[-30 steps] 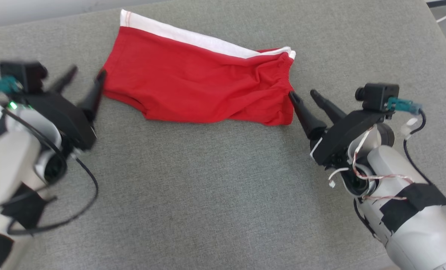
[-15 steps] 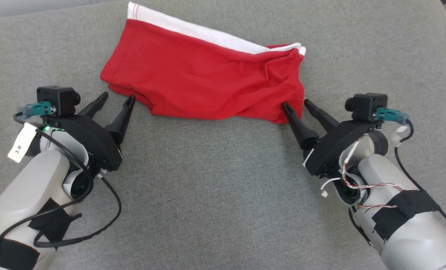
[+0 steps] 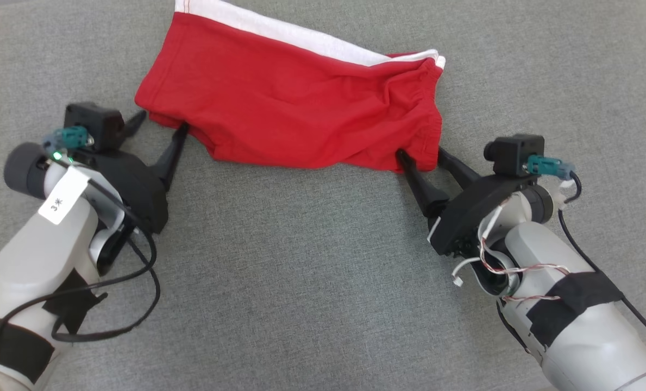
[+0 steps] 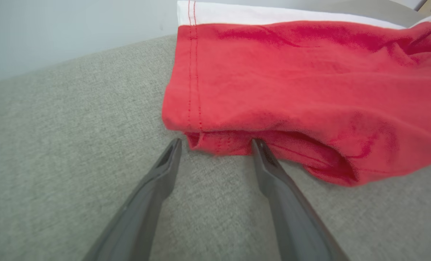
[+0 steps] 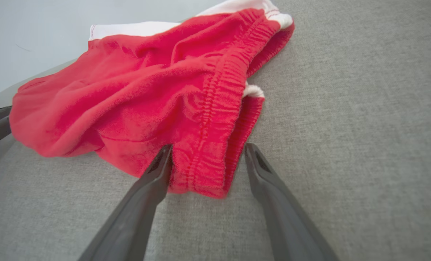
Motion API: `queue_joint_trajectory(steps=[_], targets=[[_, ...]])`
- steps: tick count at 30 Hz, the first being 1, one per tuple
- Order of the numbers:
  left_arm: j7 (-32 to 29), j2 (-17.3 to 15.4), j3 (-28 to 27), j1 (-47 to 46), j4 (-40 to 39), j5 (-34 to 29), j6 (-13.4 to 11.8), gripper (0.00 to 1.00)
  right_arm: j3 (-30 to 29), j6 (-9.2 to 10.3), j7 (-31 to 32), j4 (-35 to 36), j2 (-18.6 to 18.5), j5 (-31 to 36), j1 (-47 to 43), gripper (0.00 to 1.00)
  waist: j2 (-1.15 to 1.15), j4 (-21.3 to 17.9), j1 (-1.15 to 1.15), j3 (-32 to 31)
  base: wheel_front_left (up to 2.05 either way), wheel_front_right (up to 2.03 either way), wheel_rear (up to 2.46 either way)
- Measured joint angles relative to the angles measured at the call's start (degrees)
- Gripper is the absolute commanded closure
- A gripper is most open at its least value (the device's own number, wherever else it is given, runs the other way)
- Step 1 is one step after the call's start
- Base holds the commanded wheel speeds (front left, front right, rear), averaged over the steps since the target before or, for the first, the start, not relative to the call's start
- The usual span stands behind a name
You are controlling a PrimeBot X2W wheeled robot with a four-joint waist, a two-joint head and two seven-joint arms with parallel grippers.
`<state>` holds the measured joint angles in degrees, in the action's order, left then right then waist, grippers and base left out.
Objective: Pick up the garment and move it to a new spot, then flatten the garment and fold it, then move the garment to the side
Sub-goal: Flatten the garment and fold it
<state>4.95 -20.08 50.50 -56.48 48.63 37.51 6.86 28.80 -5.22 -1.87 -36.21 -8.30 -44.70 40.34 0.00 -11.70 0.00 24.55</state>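
Observation:
The garment [image 3: 301, 108] is a pair of red shorts with a white side stripe, lying crumpled on the grey cushion. My left gripper [image 3: 162, 120] is open at its lower left hem corner. In the left wrist view the folded hem of the garment [image 4: 291, 79] sits right at the tips of the left gripper [image 4: 217, 142]. My right gripper [image 3: 420, 155] is open too, and it straddles the gathered waistband corner. The right wrist view shows that corner of the garment [image 5: 146, 90] lying between the fingers of the right gripper [image 5: 208, 146]. Nothing is gripped.
The grey upholstered surface [image 3: 301, 282] stretches wide in front of the garment, between my two forearms. A pale wall [image 4: 56, 29] rises behind its far edge. Loose cables hang from the left arm [image 3: 111, 282] and the right arm [image 3: 518, 271].
The head camera has shifted. Both grippers have lowered beside the garment: the left one at the hem corner, the right one around the waistband corner. Both stay open.

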Motion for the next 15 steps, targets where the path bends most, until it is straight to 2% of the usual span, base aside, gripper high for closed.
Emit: queue_joint_trajectory(steps=[7, 8, 9, 10, 15], targets=[[1.14, 0.85, 2.50, -1.70, 1.96, -3.63, -1.82, 0.00, 1.03, 0.18, -0.23, -0.88, 0.47, 1.01, 1.35, 0.00, 0.00, 0.06, 0.00, 0.34, 0.00, 0.00, 0.00], [1.16, 1.09, 2.58, -1.72, 2.23, -3.90, -1.89, 0.35, 1.25, 0.18, -0.23, -1.03, 0.49, 1.37, 1.35, 0.24, 0.00, 0.15, 0.00, 0.32, 0.00, 0.00, 0.00], [1.23, 1.18, 2.71, -1.72, 2.46, -3.92, -1.87, 1.00, 1.45, 0.18, -0.23, -1.18, 0.53, 1.59, 1.40, 0.84, 0.00, 0.19, 0.00, 0.30, 0.00, 0.00, 0.00], [1.24, 1.32, 3.18, -1.82, 2.72, -4.25, -1.80, 1.00, 1.56, 0.18, -0.23, -1.37, 0.54, 1.63, 1.47, 1.00, 0.01, 0.23, 0.00, 0.25, 0.00, 0.00, 0.00], [2.68, 2.56, 3.94, -1.93, 3.98, -4.91, -2.15, 1.00, 1.81, 0.18, -0.25, -2.69, 0.74, 1.88, 1.68, 1.00, 0.01, 0.55, 0.00, -0.26, 0.00, 0.00, 0.00]])
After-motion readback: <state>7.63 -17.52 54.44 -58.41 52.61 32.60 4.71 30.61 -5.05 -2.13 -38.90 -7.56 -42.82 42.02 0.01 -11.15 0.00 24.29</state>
